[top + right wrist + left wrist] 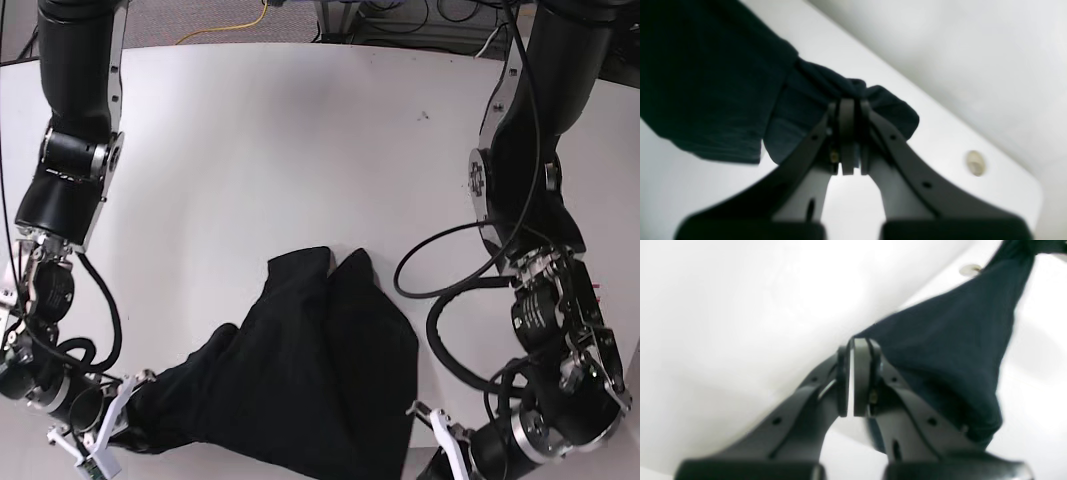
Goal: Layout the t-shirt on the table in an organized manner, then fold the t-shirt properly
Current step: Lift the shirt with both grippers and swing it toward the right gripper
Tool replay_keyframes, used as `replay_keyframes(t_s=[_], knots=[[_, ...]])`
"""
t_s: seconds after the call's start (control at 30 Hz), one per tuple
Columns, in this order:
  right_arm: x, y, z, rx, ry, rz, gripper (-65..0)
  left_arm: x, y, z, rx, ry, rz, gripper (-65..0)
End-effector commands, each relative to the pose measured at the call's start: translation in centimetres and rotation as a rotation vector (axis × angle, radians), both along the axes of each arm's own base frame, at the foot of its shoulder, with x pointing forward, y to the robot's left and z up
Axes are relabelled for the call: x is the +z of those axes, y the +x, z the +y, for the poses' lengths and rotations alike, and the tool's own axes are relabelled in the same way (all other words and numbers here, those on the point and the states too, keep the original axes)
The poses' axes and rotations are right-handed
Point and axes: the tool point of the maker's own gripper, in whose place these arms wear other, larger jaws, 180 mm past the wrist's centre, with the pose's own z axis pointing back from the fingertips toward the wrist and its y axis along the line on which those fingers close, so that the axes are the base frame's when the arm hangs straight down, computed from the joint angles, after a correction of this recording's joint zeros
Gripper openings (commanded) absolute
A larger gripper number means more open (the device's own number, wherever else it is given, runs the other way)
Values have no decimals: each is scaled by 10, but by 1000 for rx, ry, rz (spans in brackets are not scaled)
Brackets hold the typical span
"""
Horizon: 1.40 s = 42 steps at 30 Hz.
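The black t-shirt (310, 380) is held up above the near part of the white table (300, 130), bunched into folds, with two humps at its far edge. My left gripper (860, 341) is shut on an edge of the t-shirt (950, 350), and the cloth stretches away to the upper right. In the base view that left gripper's fingers are out of sight. My right gripper (850, 100) is shut on a bunched piece of the t-shirt (706, 83). From the base view the right gripper (138, 385) holds the near left corner.
A round metal grommet (970, 270) sits in the tabletop beyond the stretched cloth, near the table's rounded corner. Cables and a yellow cord (225, 30) run behind the table's far edge. Both arms flank the garment.
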Motion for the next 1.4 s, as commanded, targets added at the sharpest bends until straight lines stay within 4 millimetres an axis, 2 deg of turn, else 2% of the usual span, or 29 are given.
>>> replay_keyframes(t_s=[0.0, 0.07, 0.1, 0.17, 0.33, 0.43, 0.6, 0.7, 0.8, 0.87, 1.1, 1.27, 1.37], knots=[[57, 12, -14, -21, 19, -112, -650, 43, 4, -3, -15, -29, -86, -650], [71, 16, -22, -38, 22, -127, -650, 59, 3, -5, -22, -33, -115, -650], [85, 19, -28, -49, 28, -142, -650, 71, 2, -8, -26, -35, -140, -650], [100, 21, -33, -57, 32, -164, -650, 83, 1, -11, -32, -40, -162, -650], [135, 23, -45, -76, 21, -205, -650, 132, -7, -2, -16, -72, -262, -650], [144, 23, -46, -77, -25, -211, -650, 146, -10, 3, -9, -89, -289, -650], [142, 22, -48, -79, -54, -203, -650, 148, -10, 5, -5, -90, -292, -650], [141, 19, -49, -85, -71, -196, -650, 144, -9, 8, 2, -86, -282, -650], [138, 18, -48, -84, -78, -189, -650, 131, -5, 22, 34, -97, -248, -650], [134, 19, -47, -82, -78, -183, -650, 124, -3, 25, 41, -102, -232, -650], [139, 19, -44, -75, -78, -191, -650, 83, 4, 26, 43, -102, -147, -650], [153, 22, -23, -42, -70, -208, -650, 58, 3, 28, 52, -101, -107, -650], [165, 23, -1, -6, -68, -213, -650, 45, 1, 34, 69, -119, -88, -650]])
